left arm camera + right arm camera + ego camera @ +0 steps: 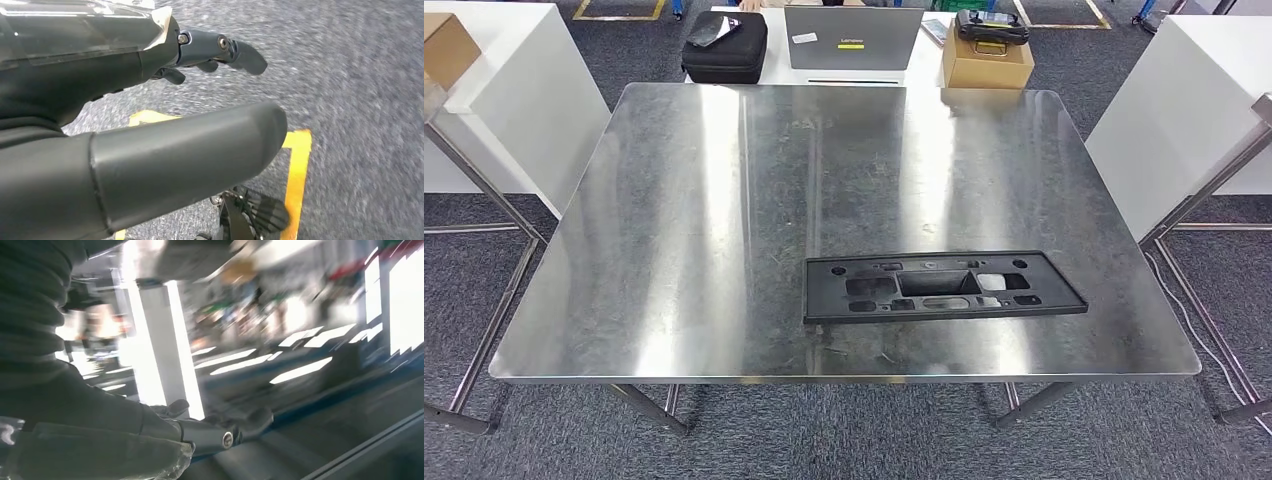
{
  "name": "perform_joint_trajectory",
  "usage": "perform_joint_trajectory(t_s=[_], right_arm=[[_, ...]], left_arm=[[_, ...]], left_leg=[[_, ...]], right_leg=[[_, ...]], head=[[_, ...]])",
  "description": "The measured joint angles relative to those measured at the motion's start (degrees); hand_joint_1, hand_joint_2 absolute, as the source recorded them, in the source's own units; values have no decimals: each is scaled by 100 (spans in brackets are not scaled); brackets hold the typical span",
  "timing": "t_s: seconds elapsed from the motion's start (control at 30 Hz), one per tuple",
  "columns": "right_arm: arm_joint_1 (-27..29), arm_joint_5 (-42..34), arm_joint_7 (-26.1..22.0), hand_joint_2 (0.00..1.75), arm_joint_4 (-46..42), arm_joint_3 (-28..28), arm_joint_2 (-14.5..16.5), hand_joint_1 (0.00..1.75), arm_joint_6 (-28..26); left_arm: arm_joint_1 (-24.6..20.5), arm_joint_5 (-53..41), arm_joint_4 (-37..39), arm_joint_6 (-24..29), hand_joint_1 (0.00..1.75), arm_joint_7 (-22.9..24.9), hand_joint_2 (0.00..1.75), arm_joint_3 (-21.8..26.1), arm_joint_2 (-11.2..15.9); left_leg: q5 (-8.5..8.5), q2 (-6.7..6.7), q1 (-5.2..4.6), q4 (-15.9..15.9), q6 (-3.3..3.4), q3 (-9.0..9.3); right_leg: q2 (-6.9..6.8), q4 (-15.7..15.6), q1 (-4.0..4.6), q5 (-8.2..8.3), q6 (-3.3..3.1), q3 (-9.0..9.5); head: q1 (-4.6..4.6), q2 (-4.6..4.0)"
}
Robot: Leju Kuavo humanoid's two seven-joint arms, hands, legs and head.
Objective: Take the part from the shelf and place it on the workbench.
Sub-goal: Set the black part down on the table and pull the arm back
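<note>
Fingers (pixel 240 52) of the left hand (pixel 165 115) stretch out apart from the thick thumb and grasp nothing, hanging over grey carpet (pixel 360 90) with a yellow floor line (pixel 297 175). Right hand (pixel 150 435) is badly blurred; its fingers (pixel 245 422) reach forward, and whether they are released or clenched I cannot tell. On the steel workbench (pixel 724 200), the black part (pixel 939 287) lies flat near the front edge, toward the right side, clear of both edges. Behind the bench stand a laptop (pixel 852 38), a black case (pixel 724 48) and a cardboard box (pixel 987 58). Most of the benchtop beyond and left of the part is bare.
</note>
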Motion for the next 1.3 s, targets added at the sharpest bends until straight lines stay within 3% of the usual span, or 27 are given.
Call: perform_joint_trajectory(t_s=[0.07,0.17,0.3,0.4,0.57,0.83,0.97,1.03,1.17,1.3], right_arm=[[73,410,-487,175,37,-1090,762,0,-175],[55,950,-818,175,693,-2305,1548,0,-975],[-66,1395,-849,175,2319,-3333,2062,0,-2493],[-173,1402,-688,175,3525,-3817,2384,0,-3092],[-246,1709,186,175,4610,-4018,2875,0,-3312],[-314,1664,392,175,5286,-4020,3183,0,-3348],[-370,1669,966,175,5743,-4009,3330,0,-3280],[-388,1890,1175,175,6189,-3981,3434,0,-2985],[-403,2458,1319,0,6916,-3791,3789,0,-1960],[-417,3092,1308,0,7358,-3341,4122,0,-1295]], left_arm=[[23,61,0,22,0,-22,0,63,0],[16,122,-1,5,0,-131,0,160,2],[-12,141,-1,-152,0,-270,0,213,5],[-38,102,-1,-270,0,-308,0,215,9],[-83,72,-1,-306,0,-297,0,216,11],[-88,61,-1,-308,0,-288,0,260,13],[-90,63,0,-336,0,-117,0,263,2],[-90,38,1,-387,0,52,0,248,-15],[-90,-137,5,-492,0,477,0,159,-51],[-90,-257,6,-616,0,808,0,71,-52]], left_leg=[[-9,-7,1,-2,-9,5],[-27,49,-7,-7,-18,13],[-52,111,-7,-9,-15,36],[-69,154,-10,-11,-19,57],[-84,176,-6,-13,-27,88],[-81,176,-9,-13,-25,89],[-83,175,-7,-13,-26,88],[-84,175,-6,-13,-27,88],[-84,171,-3,-14,-28,91],[-84,170,1,-15,-29,94]], right_leg=[[-7,3,1,-8,-6,12],[53,8,-4,-9,-6,25],[118,8,-4,-9,-6,48],[158,8,-5,-11,-8,40],[174,8,-3,-25,-24,17],[175,12,-6,-24,-24,24],[175,12,-5,-25,-25,27],[175,13,-3,-26,-25,32],[174,18,-1,-34,-35,31],[173,21,2,-35,-38,34]], head=[[6,0],[3,0],[5,0],[5,0],[5,0],[5,0],[7,0],[7,0],[4,0],[4,0]])
